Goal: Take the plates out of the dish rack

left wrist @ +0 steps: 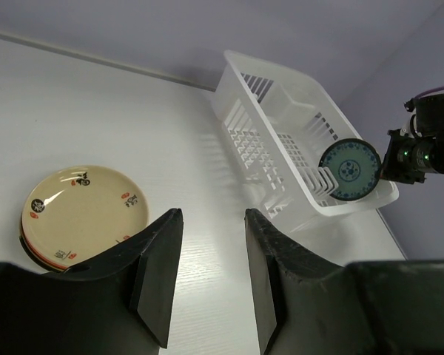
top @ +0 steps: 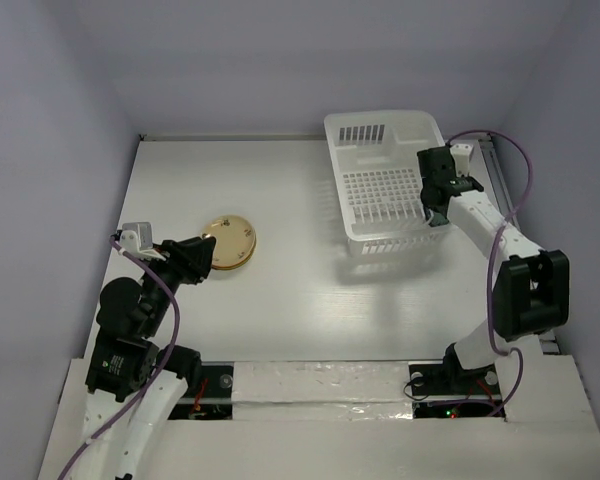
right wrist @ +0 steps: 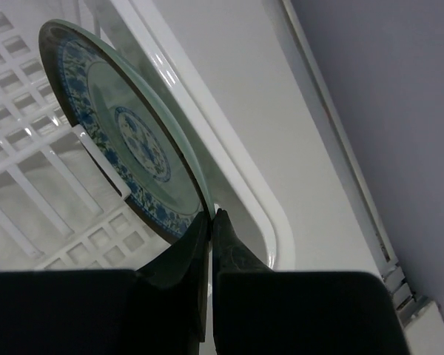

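The blue-patterned plate (right wrist: 126,140) is being pinched tight at its rim by the right gripper (right wrist: 209,218), in the dish rack's (top: 380,130) near right corner. It is standing on edge, face turned into the rack; being round, it has no long axis. A lift clear of the pegs (right wrist: 98,157) is being called for next. The left gripper (left wrist: 211,222) is being held open.

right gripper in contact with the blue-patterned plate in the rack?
Touching. The right wrist view shows the right gripper closed on the lower rim of the blue-patterned plate, with no gap on either side.
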